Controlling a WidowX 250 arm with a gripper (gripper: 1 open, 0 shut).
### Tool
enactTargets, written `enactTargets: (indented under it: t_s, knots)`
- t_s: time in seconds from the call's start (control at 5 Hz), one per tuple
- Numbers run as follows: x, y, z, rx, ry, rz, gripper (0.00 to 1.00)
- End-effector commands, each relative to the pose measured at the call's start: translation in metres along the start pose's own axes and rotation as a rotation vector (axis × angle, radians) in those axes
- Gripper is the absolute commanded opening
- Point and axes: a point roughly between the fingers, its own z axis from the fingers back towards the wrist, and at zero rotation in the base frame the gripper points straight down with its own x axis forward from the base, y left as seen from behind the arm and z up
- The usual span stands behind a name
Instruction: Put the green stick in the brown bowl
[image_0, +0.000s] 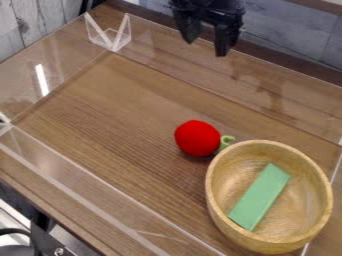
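Note:
The green stick (259, 196) is a flat light-green bar lying inside the brown bowl (315, 218), which stands at the front right of the wooden table. My gripper (207, 38) hangs far from both, up at the back of the table, with its dark fingers pointing down and parted. Nothing is between them.
A red ball (198, 138) with a small green stem rests just left of the bowl's rim. Clear plastic walls (80, 70) fence the wooden table. A small clear bracket (107, 32) sits at the back left corner.

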Motion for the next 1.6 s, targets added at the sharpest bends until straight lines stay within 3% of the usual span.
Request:
enactTargets:
  t_s: [0.0, 0.2, 0.4, 0.6, 0.8, 1.4]
  knots:
    - [-0.007, 0.01, 0.005, 0.017, -0.047, -0.006, 1.0]
    - [-0.02, 0.023, 0.002, 0.022, -0.055, 0.012, 1.0]
    - [-0.016, 0.029, -0.007, 0.048, -0.069, 0.067, 1.0]
    - [-0.024, 0.023, -0.018, 0.033, -0.03, 0.055, 1.0]
    - [-0.03, 0.0, -0.025, 0.014, 0.001, 0.024, 1.0]
    - [-0.04, -0.124, -0.035, -0.035, 0.071, -0.068, 1.0]
